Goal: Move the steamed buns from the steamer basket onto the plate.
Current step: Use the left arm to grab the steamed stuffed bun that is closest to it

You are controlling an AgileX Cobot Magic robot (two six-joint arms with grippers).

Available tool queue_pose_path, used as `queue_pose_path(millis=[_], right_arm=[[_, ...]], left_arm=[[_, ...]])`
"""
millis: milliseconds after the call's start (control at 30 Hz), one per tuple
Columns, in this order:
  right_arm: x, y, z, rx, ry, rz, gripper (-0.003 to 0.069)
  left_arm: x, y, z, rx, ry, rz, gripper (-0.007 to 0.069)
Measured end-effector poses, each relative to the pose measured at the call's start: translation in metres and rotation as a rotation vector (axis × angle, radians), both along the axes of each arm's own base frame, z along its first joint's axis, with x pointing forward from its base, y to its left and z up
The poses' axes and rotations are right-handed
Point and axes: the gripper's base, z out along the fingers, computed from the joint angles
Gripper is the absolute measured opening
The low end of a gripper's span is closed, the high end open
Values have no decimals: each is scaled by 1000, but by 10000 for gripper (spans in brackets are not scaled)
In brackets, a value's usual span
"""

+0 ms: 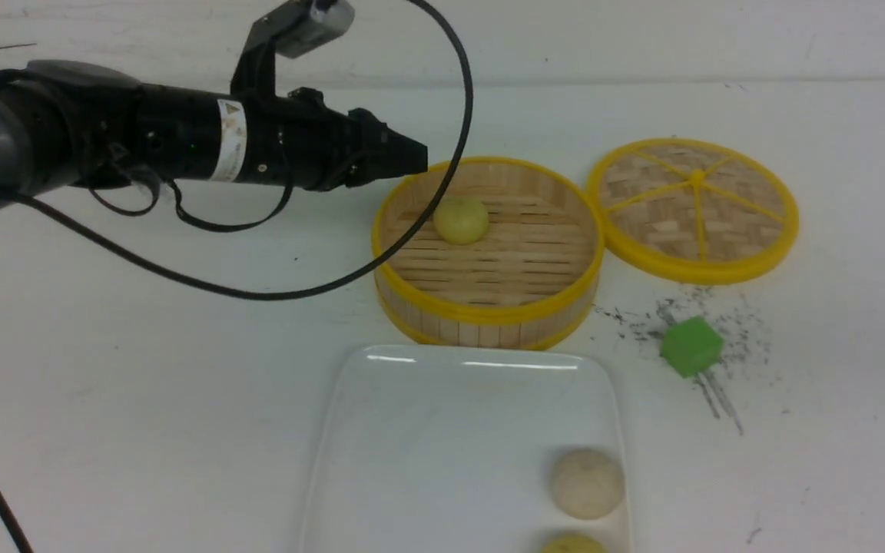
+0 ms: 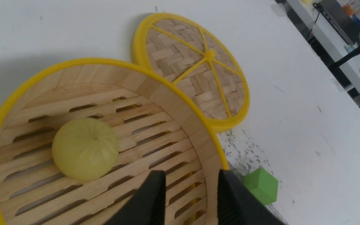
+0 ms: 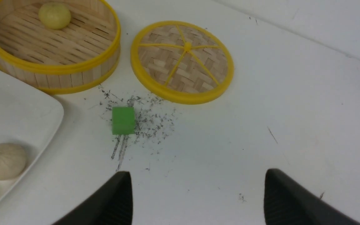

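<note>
One pale yellow steamed bun lies on the slatted floor of the steamer basket. My left gripper hovers over the basket's left rim, open, with only slats showing between its fingers and the bun off to one side. On the white plate near its right edge rest an off-white bun and a yellow bun, the latter cut off by the frame's edge. My right gripper stands wide open over bare table; it is outside the front view.
The flat woven lid lies to the right of the basket, with a small gap between them. A green cube sits on a patch of dark scuff marks in front of the lid. A black cable loops over the basket's left side.
</note>
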Motion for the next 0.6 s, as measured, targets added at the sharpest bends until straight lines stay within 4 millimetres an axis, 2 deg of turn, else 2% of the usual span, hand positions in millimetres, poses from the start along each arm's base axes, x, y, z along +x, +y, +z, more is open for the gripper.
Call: queue_pose_path(millis=[100, 300, 333, 367, 433, 467, 600], right_arm=[[0, 0, 0, -1, -2, -1, 546], [0, 0, 0, -1, -4, -1, 546], [0, 0, 0, -1, -4, -1, 546], [0, 0, 0, -1, -4, -1, 546], [0, 0, 0, -1, -5, 0, 546], [0, 0, 1, 0, -7, 0, 546], [1, 0, 2, 3, -19, 3, 546]], left_arm=[[-5, 1, 14, 0, -47, -6, 253], [-36, 6, 74, -17, -229, -20, 249], [-36, 6, 74, -17, -229, -20, 249], [-49, 8, 94, -25, -287, -20, 249], [-55, 9, 104, -28, -315, -19, 248], [-68, 11, 120, -35, -364, -15, 248], [-88, 15, 145, -44, -444, 1, 247]])
